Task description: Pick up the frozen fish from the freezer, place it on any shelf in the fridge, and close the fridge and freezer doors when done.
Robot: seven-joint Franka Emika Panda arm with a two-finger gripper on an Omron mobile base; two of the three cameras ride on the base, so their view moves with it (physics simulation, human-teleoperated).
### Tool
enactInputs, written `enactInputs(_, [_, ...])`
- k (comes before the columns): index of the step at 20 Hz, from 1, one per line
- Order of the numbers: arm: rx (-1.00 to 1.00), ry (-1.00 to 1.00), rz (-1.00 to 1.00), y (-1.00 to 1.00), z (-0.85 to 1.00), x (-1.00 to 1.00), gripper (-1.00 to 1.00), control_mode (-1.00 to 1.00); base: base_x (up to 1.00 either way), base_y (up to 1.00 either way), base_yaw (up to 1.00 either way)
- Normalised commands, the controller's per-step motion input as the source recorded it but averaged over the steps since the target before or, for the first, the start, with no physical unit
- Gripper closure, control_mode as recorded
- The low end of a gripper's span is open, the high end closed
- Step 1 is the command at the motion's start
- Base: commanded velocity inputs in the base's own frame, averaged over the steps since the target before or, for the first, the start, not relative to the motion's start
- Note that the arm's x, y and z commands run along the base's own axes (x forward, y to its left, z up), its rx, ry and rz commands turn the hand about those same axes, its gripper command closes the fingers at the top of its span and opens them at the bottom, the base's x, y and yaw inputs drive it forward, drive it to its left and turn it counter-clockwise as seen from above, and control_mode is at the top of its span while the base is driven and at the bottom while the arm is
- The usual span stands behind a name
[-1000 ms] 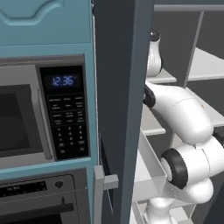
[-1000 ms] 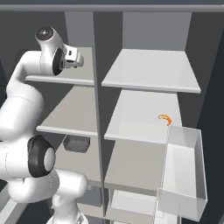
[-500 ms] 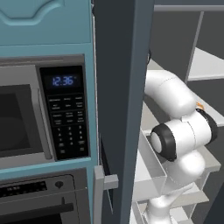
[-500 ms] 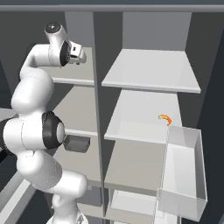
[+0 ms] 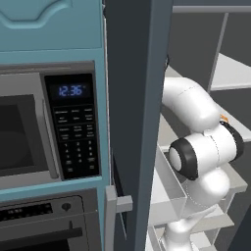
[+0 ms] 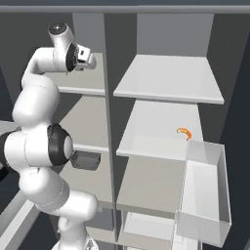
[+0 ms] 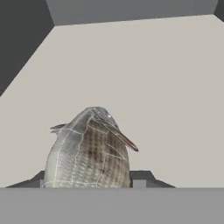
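Gripper (image 7: 92,181) closed on the frozen fish (image 7: 87,151), held above a pale freezer board (image 7: 166,87). Arm reaches high into the freezer (image 6: 83,122), left of the fridge (image 6: 166,122). Small orange curved item (image 6: 184,133) on the fridge's middle board.

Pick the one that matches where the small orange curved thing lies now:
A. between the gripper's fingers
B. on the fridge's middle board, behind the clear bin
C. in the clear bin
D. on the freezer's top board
B: in the right base view the small orange curved thing lies on the middle fridge board, just behind the clear bin.
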Motion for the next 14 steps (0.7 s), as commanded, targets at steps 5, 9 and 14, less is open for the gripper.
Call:
enactInputs(5, [0.00,-0.14,0.00,-0.48,0.00,-0.79,1.00,-1.00,0.00,0.00,0.00])
enactInputs(9, [0.00,-0.18,0.00,-0.27,0.00,-1.00,1.00,-1.00,0.00,0.00,0.00])
enactInputs(14, [0.00,-0.11,0.00,0.02,0.21,-1.00,1.00,-1.00,0.00,0.00,0.00])
